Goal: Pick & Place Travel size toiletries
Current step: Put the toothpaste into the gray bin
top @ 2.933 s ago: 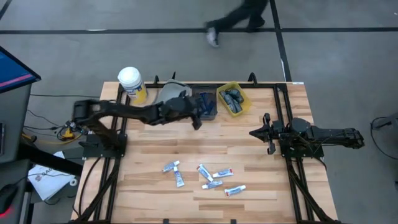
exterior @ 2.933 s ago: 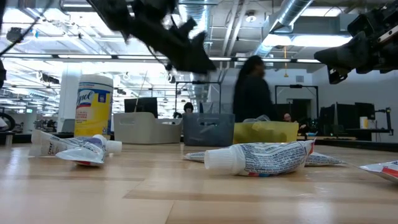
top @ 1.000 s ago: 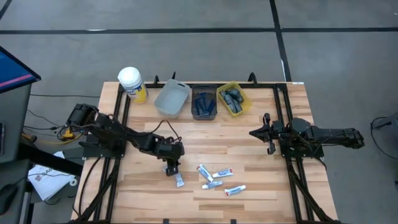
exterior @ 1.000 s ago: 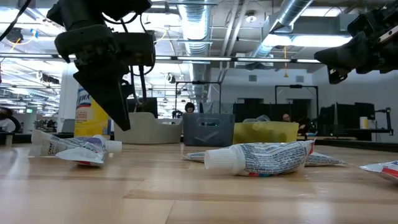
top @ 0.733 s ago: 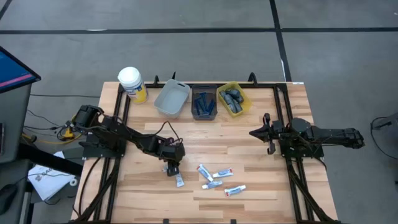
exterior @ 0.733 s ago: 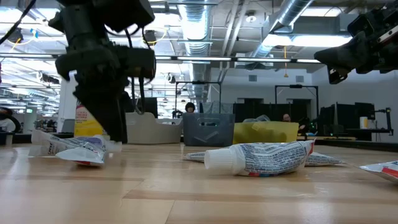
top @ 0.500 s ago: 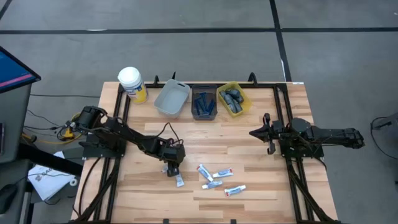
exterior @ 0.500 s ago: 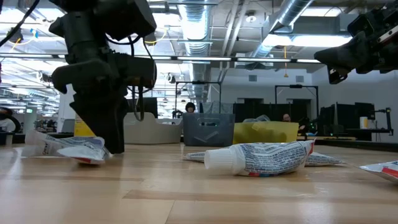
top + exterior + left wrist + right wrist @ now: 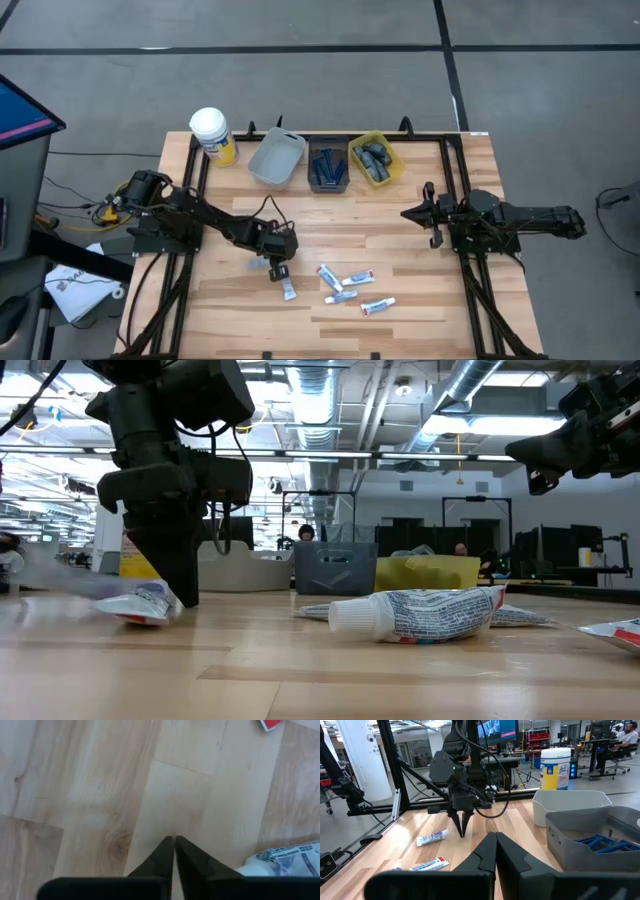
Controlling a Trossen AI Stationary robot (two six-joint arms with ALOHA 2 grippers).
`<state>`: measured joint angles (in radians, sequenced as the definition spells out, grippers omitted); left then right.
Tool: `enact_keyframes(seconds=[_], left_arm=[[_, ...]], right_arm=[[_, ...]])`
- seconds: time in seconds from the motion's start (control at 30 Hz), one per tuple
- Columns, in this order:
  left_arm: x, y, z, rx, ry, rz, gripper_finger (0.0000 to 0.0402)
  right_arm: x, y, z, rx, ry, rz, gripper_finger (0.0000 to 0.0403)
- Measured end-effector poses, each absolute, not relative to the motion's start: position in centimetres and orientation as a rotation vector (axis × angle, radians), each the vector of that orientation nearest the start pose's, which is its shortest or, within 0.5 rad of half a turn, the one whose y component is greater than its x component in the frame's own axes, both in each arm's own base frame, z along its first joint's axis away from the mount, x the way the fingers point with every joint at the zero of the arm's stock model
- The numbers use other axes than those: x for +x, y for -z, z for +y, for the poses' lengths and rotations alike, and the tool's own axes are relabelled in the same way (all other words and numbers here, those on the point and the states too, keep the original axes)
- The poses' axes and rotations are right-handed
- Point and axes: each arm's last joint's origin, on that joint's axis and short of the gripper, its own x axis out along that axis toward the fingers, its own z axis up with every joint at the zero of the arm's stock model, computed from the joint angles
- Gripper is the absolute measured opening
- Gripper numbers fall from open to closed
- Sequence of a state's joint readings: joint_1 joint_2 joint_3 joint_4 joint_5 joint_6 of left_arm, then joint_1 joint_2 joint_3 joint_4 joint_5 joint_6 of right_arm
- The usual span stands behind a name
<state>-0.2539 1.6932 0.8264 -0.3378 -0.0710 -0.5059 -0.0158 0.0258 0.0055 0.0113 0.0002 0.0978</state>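
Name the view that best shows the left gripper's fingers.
The left wrist view: the left gripper has its fingers pressed together over the bare table, a tube lying beside them, ungripped. The low view shows them side-on; the high view only from above, small; the right wrist view from far off.

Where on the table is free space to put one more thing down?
Bare wood lies between the three bins and the white tubes, and along the near right edge below the right tool. Crowded: around the tubes, where the left tool stands.
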Motion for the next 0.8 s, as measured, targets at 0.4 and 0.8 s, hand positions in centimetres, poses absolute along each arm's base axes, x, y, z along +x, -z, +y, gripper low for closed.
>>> enact_keyframes(seconds=[0.4, 0.8], left_arm=[[26.6, -15.8, -6.0, -0.360, -0.183, 1.199, 0.0001], [19.9, -21.5, -8.4, -0.322, -0.119, 1.244, 0.0113]], right_arm=[[9.9, -16.4, -0.2, 0.098, 0.016, 0.008, 0.0000], [9.9, -16.5, -0.2, 0.098, 0.016, 0.008, 0.0000]])
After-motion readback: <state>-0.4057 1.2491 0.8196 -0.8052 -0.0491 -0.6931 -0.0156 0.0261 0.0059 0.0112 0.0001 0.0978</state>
